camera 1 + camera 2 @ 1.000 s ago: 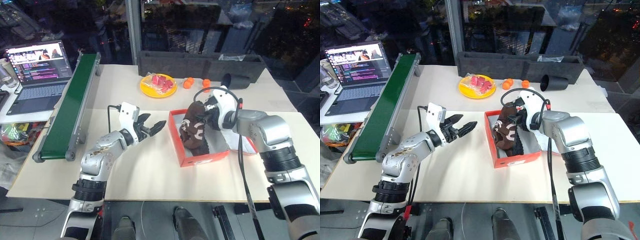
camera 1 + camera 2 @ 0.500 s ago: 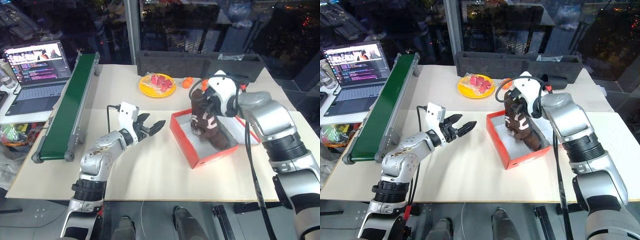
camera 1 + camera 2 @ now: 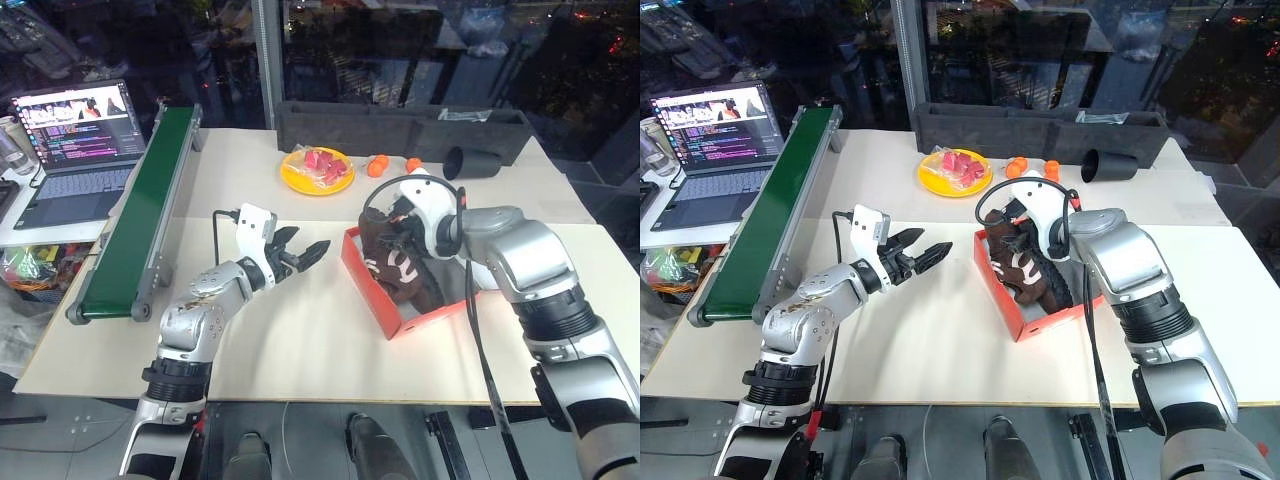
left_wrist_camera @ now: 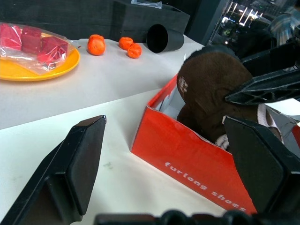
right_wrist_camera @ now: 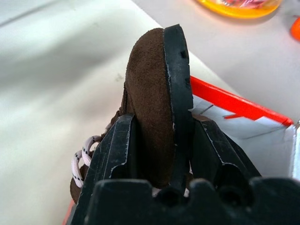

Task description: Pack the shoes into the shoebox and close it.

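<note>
My right hand (image 5: 159,140) is clamped on a shoe (image 5: 157,108), fingers (image 5: 117,150) pressed on both sides of it: one on the brown suede, the other on the black sole. I'm holding it tilted over the shoebox (image 3: 372,290), heel end down inside the box, w/ the white laces (image 5: 80,157) hanging below my fingers. Can't tell if it's touching the box floor. A 2nd dark brown shape w/ white marks (image 3: 392,268) sits in the box right under my right hand, but I can't separate it cleanly from the shoe I'm holding.

The shoebox is red-orange, white inside, lid open, sitting on the desk (image 3: 290,340) directly beneath my right hand & skewed relative to the desk edge.

My left hand (image 3: 312,253) is spread wide & holds nothing. It hovers over the desk, pointing at the near red wall of the box, close to it but not touching.

Beyond my right hand, further across the desk: yellow plate (image 3: 300,178) w/ red pieces in a clear bag (image 3: 322,163), three small orange fruits (image 4: 96,44), a black cup (image 3: 470,162) lying on its side, then a long dark tray (image 3: 400,125). Outboard of my left hand: green conveyor (image 3: 140,215) & a laptop (image 3: 75,150).
</note>
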Robot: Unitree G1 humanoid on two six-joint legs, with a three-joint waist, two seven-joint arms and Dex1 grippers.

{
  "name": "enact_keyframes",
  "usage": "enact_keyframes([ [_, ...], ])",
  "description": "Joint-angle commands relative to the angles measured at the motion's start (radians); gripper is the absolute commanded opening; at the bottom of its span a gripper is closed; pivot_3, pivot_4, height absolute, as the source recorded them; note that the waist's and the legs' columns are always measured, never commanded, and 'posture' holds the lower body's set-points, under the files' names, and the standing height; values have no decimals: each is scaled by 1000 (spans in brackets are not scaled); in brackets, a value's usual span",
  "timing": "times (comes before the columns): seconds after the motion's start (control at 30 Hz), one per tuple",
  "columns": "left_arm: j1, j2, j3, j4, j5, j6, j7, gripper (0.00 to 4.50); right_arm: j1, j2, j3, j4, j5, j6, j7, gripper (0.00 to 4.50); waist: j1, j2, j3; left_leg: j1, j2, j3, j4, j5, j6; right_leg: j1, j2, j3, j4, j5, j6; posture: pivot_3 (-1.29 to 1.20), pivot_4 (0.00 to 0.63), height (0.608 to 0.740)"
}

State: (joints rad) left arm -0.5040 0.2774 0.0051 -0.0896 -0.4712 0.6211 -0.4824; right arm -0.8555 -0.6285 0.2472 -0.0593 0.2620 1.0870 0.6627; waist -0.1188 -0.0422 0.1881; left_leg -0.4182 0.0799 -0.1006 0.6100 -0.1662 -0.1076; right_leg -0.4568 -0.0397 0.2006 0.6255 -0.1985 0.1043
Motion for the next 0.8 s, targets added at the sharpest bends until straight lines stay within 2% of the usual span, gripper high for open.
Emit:
enact_keyframes([
  [0.03, -16, 8, 17, -23, -2, -4, -4, 4275, 62, -4, -10, 15, 48, 70, 49, 1754, 1, 0, 0, 0, 0, 0, 0, 0, 0, 0, 0, 0, 0, 0, 0, 0, 150, 707],
  [0.23, -16, 2, 13, -16, 0, -10, -7, 4275, 107, 0, 81, 303, -21, -49, 129, 1754, -1, -2, -1, 1, 0, 0, 1, 0, 0, 1, 0, 0, 1, 0, 0, 0, 150, 707],
  [0.37, -15, -3, 10, -11, 3, -13, -8, 4275, 67, 13, 158, 482, -85, -163, 204, 1754, 0, -3, -2, 9, 0, 0, 1, 0, 0, 11, 0, 0, -1, -1, 0, 0, 150, 707],
  [0.5, -18, -8, 7, -5, 4, -14, -8, 4275, 23, 63, 230, 692, -164, -294, 274, 1754, 0, -10, -7, 16, 0, 0, 2, 0, 0, 22, 0, 0, -5, -6, -6, 0, 150, 707],
  [0.67, -18, -7, -3, -1, 10, -13, -12, 4275, -50, 175, 187, 965, -229, -435, 207, 1754, -13, -22, -18, 26, 0, 0, 1, -1, 0, 37, 0, -1, -13, -6, -6, 0, 150, 707],
  [0.73, -17, -5, -2, -5, 9, -10, -12, 4275, -68, 194, 157, 1008, -236, -465, 170, 1754, -21, -29, -25, 28, 0, 0, 2, -1, -1, 39, 0, -1, -13, -6, -6, 0, 150, 707],
  [0.8, -17, -2, 0, -9, 7, -7, -11, 4275, -79, 205, 123, 1028, -238, -476, 147, 1754, -28, -30, -26, 30, 0, 0, 3, -1, -1, 42, 0, -1, -14, -6, -6, 0, 150, 707],
])
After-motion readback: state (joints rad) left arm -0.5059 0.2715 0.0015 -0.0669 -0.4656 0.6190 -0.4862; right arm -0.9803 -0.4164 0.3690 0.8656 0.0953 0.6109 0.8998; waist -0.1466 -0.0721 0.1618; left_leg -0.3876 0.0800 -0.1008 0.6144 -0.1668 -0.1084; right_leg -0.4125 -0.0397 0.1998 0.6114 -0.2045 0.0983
